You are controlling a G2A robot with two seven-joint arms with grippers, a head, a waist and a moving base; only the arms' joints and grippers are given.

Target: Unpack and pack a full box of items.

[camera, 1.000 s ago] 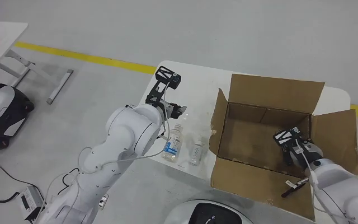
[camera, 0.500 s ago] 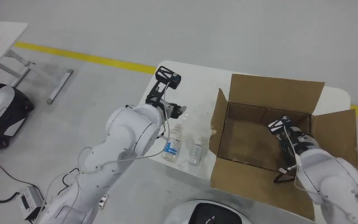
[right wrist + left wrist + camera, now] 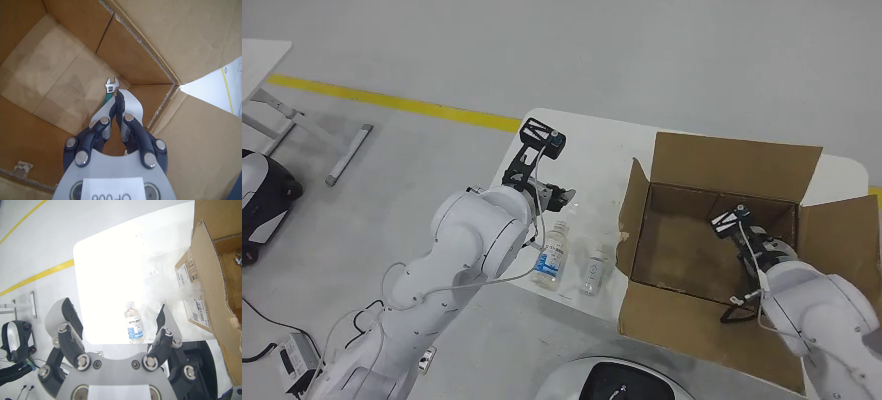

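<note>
An open cardboard box [image 3: 682, 250] stands on the right part of the white table [image 3: 587, 150]. My right gripper [image 3: 117, 96] is inside the box [image 3: 47, 56], shut on nothing; a green-handled adjustable wrench lies on the box floor beyond the fingertips. From above, that right gripper [image 3: 742, 240] is near the box's right wall. Two clear bottles [image 3: 553, 255] [image 3: 594, 270] lie near the table's front edge, left of the box. My left gripper [image 3: 117, 313] hangs open above the table, over the labelled bottle [image 3: 133, 323].
The box flaps [image 3: 737, 160] stand up and out on all sides. Past the bottles the far half of the table top is bare. On the floor lie a yellow line [image 3: 392, 100] and a dark wheeled unit [image 3: 262, 195] at far left.
My right gripper has shifted leftward and toward the far wall inside the box, still shut and empty. The left arm and both bottles have not moved.
</note>
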